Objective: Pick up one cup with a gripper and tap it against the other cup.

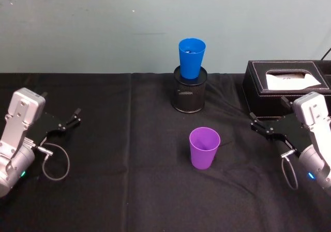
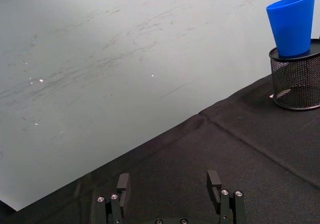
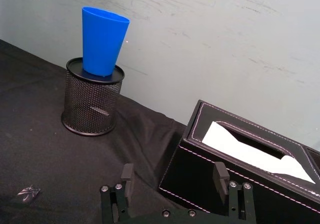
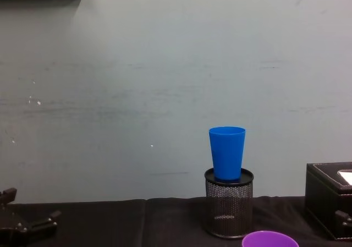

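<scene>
Altogether one purple cup, one blue cup.

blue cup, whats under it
The blue cup stands upright with its base resting on the flat, closed top of an upside-down black mesh pen holder, which stands on the black tablecloth. The holder's opening is not under the cup.
</scene>
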